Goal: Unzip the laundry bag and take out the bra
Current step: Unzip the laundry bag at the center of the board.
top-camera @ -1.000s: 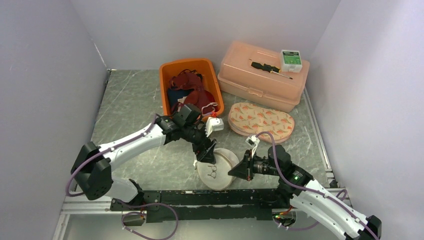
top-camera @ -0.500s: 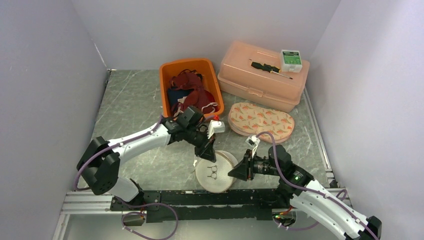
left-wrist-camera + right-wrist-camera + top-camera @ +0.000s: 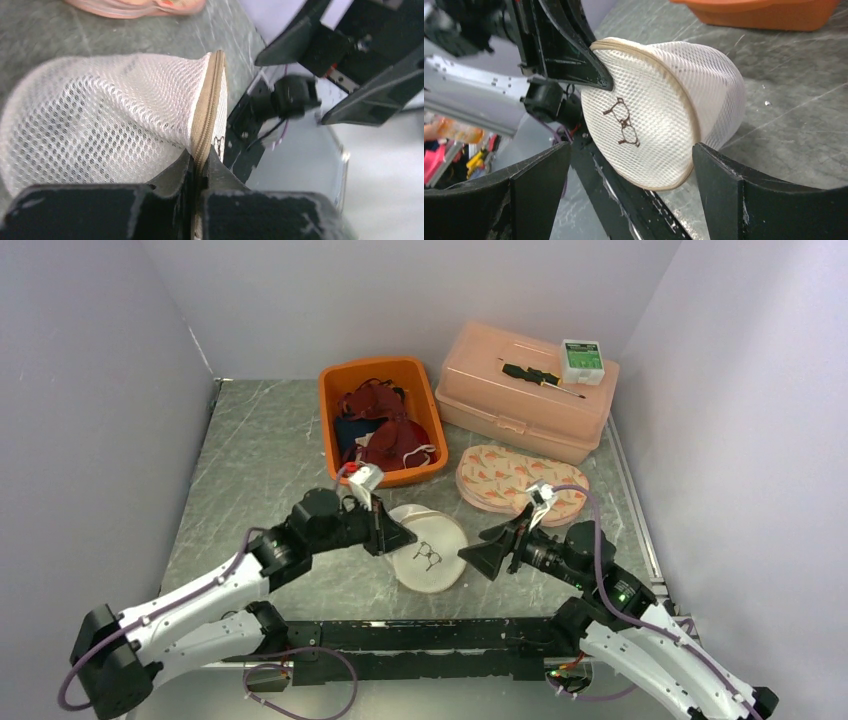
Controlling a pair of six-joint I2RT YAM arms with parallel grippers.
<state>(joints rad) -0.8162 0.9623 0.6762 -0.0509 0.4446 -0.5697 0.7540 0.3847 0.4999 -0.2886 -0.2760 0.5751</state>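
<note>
The left gripper is shut tight on the tan zip at the left edge of the laundry bag. I think it pinches there so the bag cannot slide when the zip gets pulled. I cannot tell if it has the little zip tab or only the zip band.

The laundry bag is white and full of tiny holes. It is held up over the table between the two grippers, tilted. It has a small drawing of glasses on it. The zip looks closed, so the bra should be inside the bag, but I cannot see it through the net.

Just to the right of the bag, the right gripper is wide open and holds nothing. One finger is on each side of the bag and they look apart from it. I think it is getting ready to grab the other side.

Now the count. There is one laundry bag and two grippers. Behind the bag is one orange tub with a pile of red clothes in it. Behind the bag and to its right is one spotty pouch. Further behind the bag is one pink box, and on top of it lie one screwdriver and one little green and white box.
</note>
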